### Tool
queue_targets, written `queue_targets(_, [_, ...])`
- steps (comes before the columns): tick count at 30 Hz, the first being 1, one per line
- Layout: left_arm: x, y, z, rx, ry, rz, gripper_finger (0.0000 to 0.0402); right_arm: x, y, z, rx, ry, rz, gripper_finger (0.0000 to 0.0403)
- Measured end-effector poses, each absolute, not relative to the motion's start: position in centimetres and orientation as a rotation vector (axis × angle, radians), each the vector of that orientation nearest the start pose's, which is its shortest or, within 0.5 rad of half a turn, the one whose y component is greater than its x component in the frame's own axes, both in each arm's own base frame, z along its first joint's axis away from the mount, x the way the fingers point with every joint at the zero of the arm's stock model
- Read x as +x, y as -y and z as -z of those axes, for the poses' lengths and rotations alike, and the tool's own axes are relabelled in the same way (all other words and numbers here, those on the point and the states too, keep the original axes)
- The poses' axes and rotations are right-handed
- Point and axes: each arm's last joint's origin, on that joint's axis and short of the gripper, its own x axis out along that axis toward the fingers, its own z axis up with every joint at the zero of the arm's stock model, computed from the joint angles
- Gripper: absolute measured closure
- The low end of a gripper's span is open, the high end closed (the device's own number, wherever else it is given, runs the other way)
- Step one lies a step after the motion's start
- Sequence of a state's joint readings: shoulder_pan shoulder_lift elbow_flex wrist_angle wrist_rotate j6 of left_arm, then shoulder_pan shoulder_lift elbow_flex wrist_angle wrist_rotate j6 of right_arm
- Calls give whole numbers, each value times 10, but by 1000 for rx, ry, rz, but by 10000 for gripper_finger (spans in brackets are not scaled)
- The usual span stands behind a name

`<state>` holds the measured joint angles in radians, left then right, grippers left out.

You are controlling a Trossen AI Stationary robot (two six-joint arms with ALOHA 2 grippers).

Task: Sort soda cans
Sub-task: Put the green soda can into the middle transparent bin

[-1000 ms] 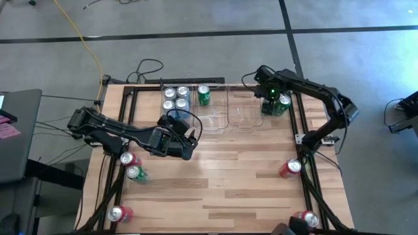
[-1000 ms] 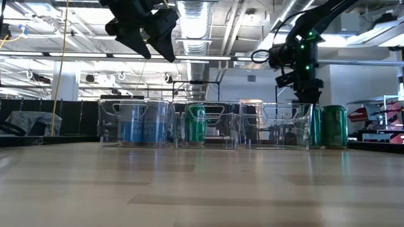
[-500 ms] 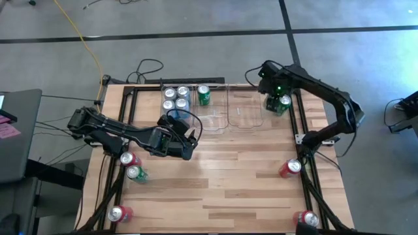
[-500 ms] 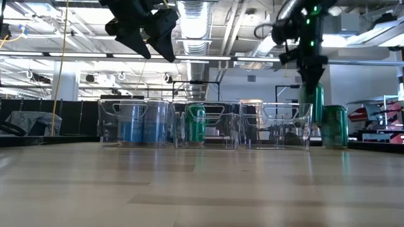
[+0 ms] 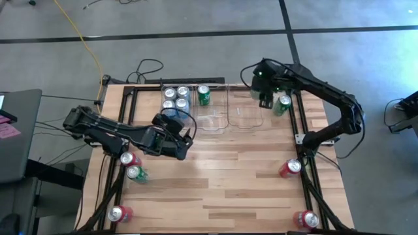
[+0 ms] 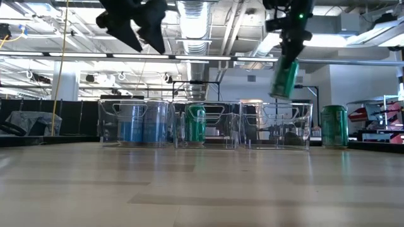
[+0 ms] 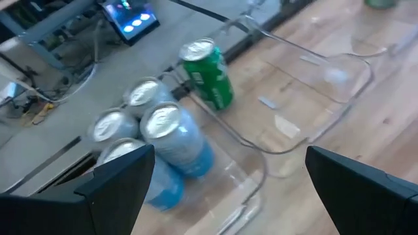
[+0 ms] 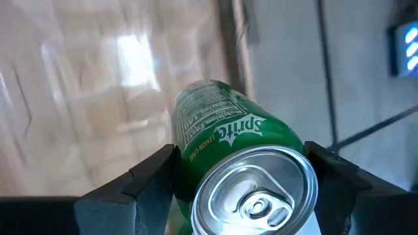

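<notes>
My right gripper (image 5: 266, 95) is shut on a green soda can (image 6: 285, 77) high above the table, near the right clear bin (image 5: 245, 112). A second green can (image 5: 283, 104) stands on the table beside that bin. The left bin (image 7: 248, 196) has several blue cans (image 7: 171, 134) standing in it. One green can (image 7: 209, 73) stands in the middle bin (image 5: 212, 117). My left gripper (image 5: 185, 137) hovers open, high over the table in front of the blue cans, with nothing between its fingers. My right gripper pinches the green can's side wall just below its silver top (image 8: 196, 147) between its two fingers (image 8: 151, 175). The fingers slant down from above. The can hangs tilted below them, lifted clear of the table and bins.
Loose cans stand on the table: red (image 5: 128, 158), green (image 5: 136, 172) and red (image 5: 119, 213) at the near left, and two red ones (image 5: 290, 168) (image 5: 307, 219) at the near right. A black frame (image 5: 302, 130) edges the table.
My right gripper has lifted the green can off the table from beside the other green can. It has carried the can up and toward the table's left, over the edge of the right bin. The can now hangs tilted. My left gripper has drifted slightly left.
</notes>
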<state>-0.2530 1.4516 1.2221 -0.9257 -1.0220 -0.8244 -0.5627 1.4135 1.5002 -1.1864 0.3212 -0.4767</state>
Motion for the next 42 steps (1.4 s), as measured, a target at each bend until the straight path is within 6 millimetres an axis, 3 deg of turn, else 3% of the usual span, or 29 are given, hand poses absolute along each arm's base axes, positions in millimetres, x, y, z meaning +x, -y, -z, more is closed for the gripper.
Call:
queue_targets(8, [251, 51, -293, -25, -588, -1043, 10, 236, 146, -366, -315, -1145, 519, 121])
queue_targets(17, [248, 50, -293, -40, -583, -1063, 10, 293, 156, -337, -359, -1090, 449, 121])
queue_targets(28, [248, 51, -293, -43, -578, -1064, 10, 357, 187, -302, -333, -1191, 372, 121])
queue_targets(42, [248, 52, -293, -47, -575, -1059, 10, 392, 208, -262, -348, -1281, 306, 118])
